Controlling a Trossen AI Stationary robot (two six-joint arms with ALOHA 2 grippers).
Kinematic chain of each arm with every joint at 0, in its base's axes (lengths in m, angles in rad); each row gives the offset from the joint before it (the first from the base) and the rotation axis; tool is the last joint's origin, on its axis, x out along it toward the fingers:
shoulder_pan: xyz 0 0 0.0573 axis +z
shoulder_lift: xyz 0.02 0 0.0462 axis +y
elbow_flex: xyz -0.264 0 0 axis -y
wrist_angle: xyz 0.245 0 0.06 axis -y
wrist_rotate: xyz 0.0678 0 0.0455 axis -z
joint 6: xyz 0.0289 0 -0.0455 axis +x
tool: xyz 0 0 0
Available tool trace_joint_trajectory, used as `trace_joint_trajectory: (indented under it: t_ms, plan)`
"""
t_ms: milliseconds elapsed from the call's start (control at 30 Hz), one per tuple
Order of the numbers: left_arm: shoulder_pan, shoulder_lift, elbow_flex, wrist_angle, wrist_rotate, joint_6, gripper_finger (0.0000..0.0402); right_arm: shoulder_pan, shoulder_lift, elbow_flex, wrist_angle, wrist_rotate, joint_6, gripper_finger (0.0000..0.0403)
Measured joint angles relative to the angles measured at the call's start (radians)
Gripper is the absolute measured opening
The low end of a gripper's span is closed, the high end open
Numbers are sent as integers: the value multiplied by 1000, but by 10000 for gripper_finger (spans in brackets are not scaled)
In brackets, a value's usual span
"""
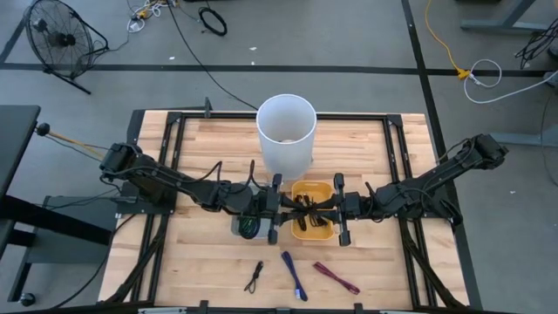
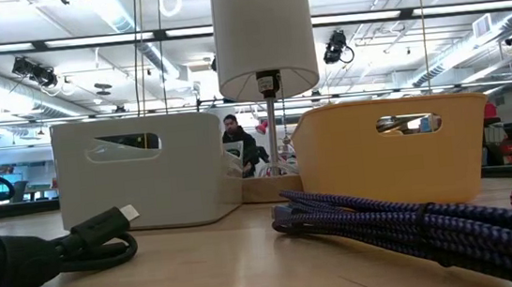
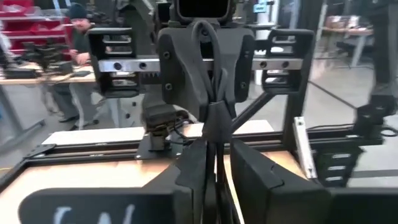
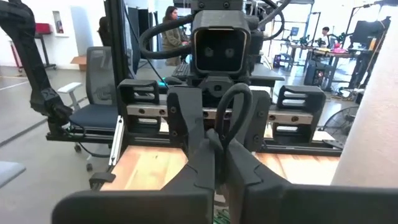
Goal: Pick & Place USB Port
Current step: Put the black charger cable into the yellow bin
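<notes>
A black cable is held between my two grippers above the yellow bin, at the middle of the table. My left gripper comes from the table's left and is opening to let go of the cable. My right gripper comes from the right, faces it, and is shut on the same cable. A grey-white bin with something green inside stands below my left gripper. Three loose cables lie on the table near the front edge: black, blue and dark red. My left gripper is letting go of a bundle of the black cable's strands between its two fingers. The fingers come level from the table's left. The cable is lifted clear above the yellow bin and runs on to the other gripper. My right gripper pinches the black cable just below a small loop of it, between its two fingers. The fingers come level from the table's right. The loop stands up above the fingertips, and the cable is clear of the table.
A tall white cylinder stands just behind the two bins. In the low view the grey-white bin and the yellow bin stand side by side, with the loose cables in front. People show in the room beyond the table.
</notes>
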Motion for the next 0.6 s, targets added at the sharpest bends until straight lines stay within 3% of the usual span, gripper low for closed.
trace_joint_trajectory:
  t_ms: [233, 433, 600]
  plan:
    - [-22, -10, 0, -67, -151, 82, 117, 0, -13, 0, -73, 71, 61, 5]
    - [-70, -63, -1, -208, -345, 143, 148, 1, -44, 0, -256, 134, 210, 4]
    - [-110, -124, -1, -374, -376, 129, 160, 1, -42, 0, -383, 148, 366, 4]
